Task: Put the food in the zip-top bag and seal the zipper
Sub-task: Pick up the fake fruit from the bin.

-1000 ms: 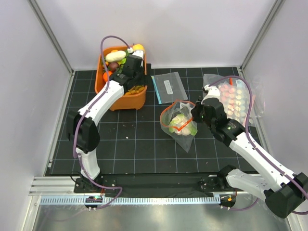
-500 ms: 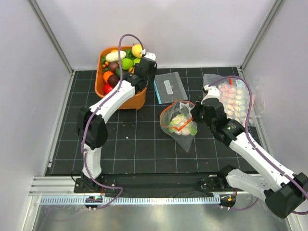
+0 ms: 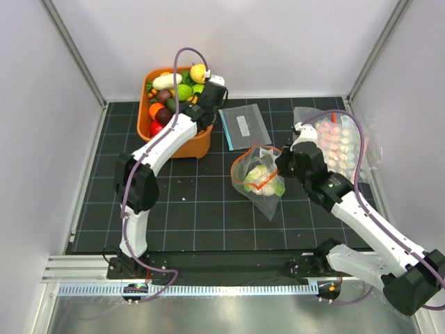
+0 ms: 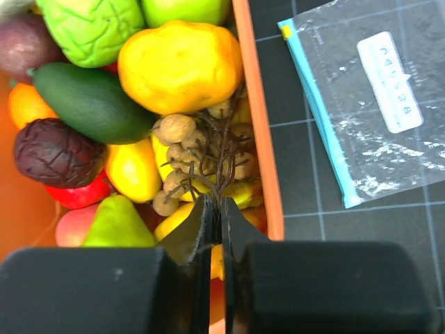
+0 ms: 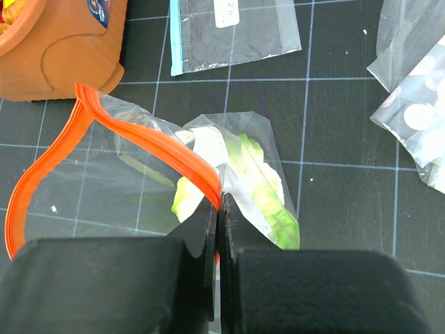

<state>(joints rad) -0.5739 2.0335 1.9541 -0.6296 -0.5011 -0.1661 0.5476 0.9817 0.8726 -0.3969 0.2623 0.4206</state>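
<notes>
- Clenches the left end effector on the thin brown stem of the cluster of tan toy balls, inside the orange plastic tub at the far left of the black gridded desk.
- Cannot tell whether the cluster is lifted or resting; touches the yellow toy fruit and sits near the dark green toy avocado.
- Grasps with the right end effector the thin orange-red zipper strip of the crinkly clear zip-top bag, with the jaws closed tight on it.
- Lies on the desk to the right of the tub, apart from it, this bag, with the mouth standing open in a loop.
- Already inside the bag: a white-and-green toy cauliflower.
- Between the tub and the far edge of the bag, flat on the desk: a flat clear bag with a blue edge and a white label.
- At the right side of the desk: a larger clear bag of pink and orange discs.
</notes>
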